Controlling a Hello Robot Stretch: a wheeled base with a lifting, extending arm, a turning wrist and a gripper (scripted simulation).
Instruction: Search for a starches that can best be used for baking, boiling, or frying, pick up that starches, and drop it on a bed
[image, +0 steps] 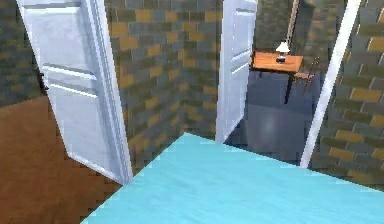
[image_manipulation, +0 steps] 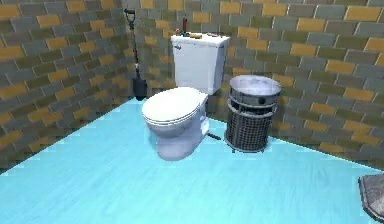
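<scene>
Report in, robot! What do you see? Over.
Toilet, wire bin beside it. White door open at the forward view's left, second door by the doorway. Small table with lamp beyond.

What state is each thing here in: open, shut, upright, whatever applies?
Near white door: open.
Far white door: open.
Toilet: lid down.
Wire bin: upright.
Long-handled tool: upright against the wall.
Table lamp: upright on the table.
</scene>
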